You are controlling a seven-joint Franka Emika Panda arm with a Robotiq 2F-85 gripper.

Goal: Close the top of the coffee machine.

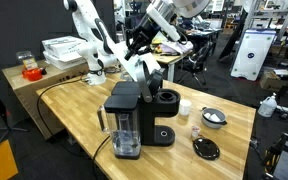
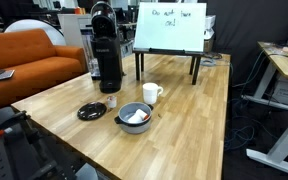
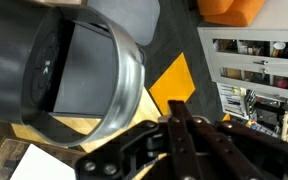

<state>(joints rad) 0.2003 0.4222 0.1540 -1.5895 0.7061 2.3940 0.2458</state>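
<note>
One coffee machine (image 1: 134,118) stands at the middle of the wooden table (image 1: 234,135). In an exterior view it is at the upper left (image 2: 106,50). Its top (image 1: 147,70) is tilted up and open, just above the machine's body, and the round brew chamber (image 1: 167,100) lies uncovered beside it. In the wrist view the top (image 3: 84,70) fills the upper left, a dark panel inside a silver rim.

There is one robot arm. Its gripper (image 1: 137,47) hangs just above the raised top. In the wrist view the gripper (image 3: 177,122) enters from the bottom edge with its two fingers pressed together and nothing between them.

Right of the machine I count:
- one white mug (image 2: 152,93)
- one metal bowl (image 2: 134,116)
- one round black dish (image 2: 91,111)
- one small object (image 2: 112,101) too small to name

One whiteboard (image 2: 169,27) stands at the table's far end. One orange couch (image 2: 24,65) sits at the left.
</note>
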